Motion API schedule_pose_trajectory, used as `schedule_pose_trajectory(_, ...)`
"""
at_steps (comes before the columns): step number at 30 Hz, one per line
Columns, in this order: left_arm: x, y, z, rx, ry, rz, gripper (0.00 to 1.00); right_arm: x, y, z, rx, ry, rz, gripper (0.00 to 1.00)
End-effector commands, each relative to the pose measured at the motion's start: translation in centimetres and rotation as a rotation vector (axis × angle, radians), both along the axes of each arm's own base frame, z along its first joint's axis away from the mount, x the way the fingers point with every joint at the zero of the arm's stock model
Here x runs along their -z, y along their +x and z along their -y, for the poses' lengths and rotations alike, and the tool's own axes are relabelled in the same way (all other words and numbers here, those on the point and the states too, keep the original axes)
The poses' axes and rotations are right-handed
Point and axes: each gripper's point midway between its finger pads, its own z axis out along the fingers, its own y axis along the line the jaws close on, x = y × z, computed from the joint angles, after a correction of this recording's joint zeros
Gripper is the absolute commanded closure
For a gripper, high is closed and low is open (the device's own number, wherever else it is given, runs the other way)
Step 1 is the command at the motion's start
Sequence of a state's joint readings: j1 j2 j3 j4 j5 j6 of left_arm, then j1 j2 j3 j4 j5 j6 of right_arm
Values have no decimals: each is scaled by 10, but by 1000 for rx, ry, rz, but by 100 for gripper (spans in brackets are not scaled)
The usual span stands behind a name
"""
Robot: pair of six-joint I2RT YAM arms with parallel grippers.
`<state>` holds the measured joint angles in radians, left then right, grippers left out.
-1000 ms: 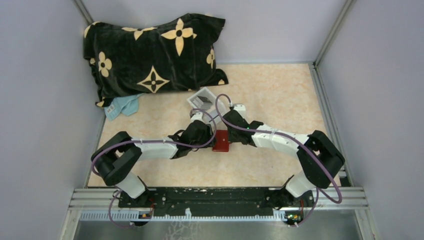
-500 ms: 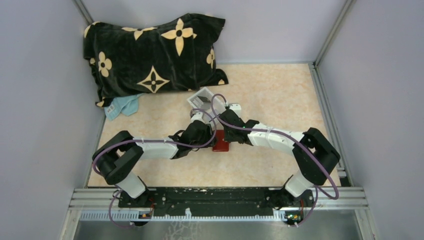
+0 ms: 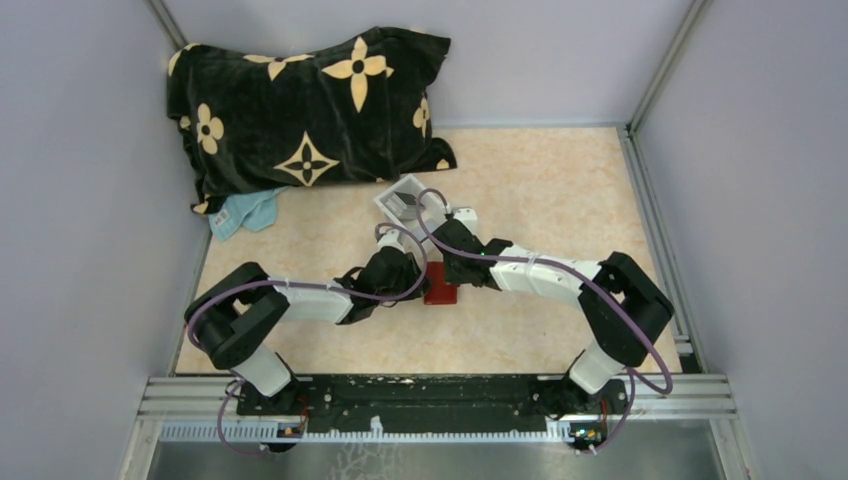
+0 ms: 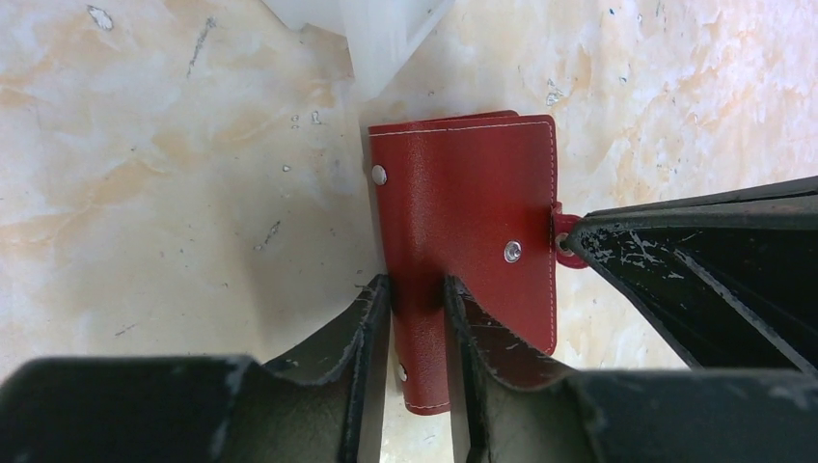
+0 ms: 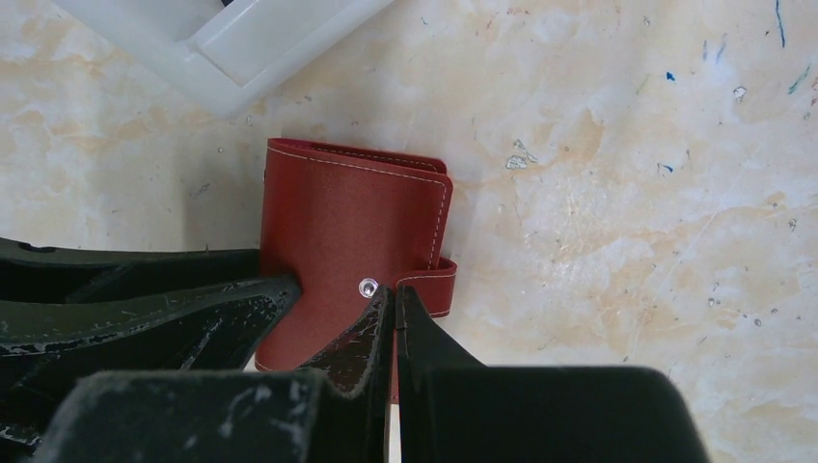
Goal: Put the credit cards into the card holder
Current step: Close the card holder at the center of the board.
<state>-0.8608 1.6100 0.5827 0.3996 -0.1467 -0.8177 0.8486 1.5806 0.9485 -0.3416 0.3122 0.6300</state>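
Card holder (image 4: 463,193) we find closed near the tabletop's centre, just beside white tray (image 5: 241,39); left gripper (image 4: 417,309) pinches its edge, right gripper (image 5: 396,318) clenched, tips touching its strap (image 5: 434,278).

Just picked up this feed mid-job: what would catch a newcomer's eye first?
The red holder at the centre of the table, with both hands on it: the left hand straddling one edge, the right hand shut at its strap side. Then the big black flower-patterned pillow at the far left, and a white tray just beyond the holder.
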Motion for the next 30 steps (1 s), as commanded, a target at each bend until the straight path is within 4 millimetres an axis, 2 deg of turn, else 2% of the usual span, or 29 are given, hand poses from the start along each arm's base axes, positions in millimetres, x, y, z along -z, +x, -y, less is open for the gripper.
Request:
schedule_pose_trajectory(1, 24, -19, -7, 33, 34, -80, 69, -19, 9, -21, -21, 47, 43, 100)
schedule_pose_trajectory(22, 27, -21, -5, 39, 17, -91, 71, -6, 3, -31, -50, 23, 17, 100)
schedule_pose_trajectory(30, 27, -21, -5, 41, 17, -89, 71, 0, -1, -25, -43, -5, 12, 100)
